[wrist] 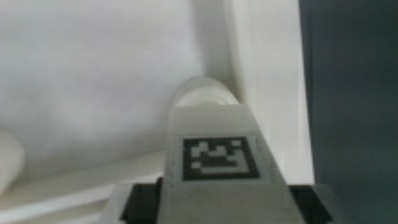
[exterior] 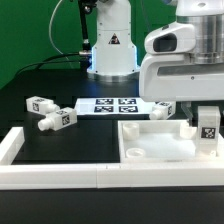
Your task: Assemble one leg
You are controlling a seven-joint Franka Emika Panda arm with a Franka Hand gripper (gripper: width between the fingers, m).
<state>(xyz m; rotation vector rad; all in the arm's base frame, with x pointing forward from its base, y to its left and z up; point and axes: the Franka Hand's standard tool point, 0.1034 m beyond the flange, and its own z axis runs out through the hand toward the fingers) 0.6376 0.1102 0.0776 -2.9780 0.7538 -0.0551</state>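
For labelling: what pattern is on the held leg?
Black-and-white square tag on the white leg; wrist view.

Black desk (exterior: 92, 136) across the middle of the frame. Flat at centre: the marker board (exterior: 108, 104). Left of centre, two small white pegs on their sides, near each other: upper leg (exterior: 40, 104), lower leg (exterior: 58, 120). Just off the board's right end, third leg (exterior: 161, 110). Lower right, large white tray (exterior: 150, 152). Along the bottom edge and lower left, white rail (exterior: 50, 172).
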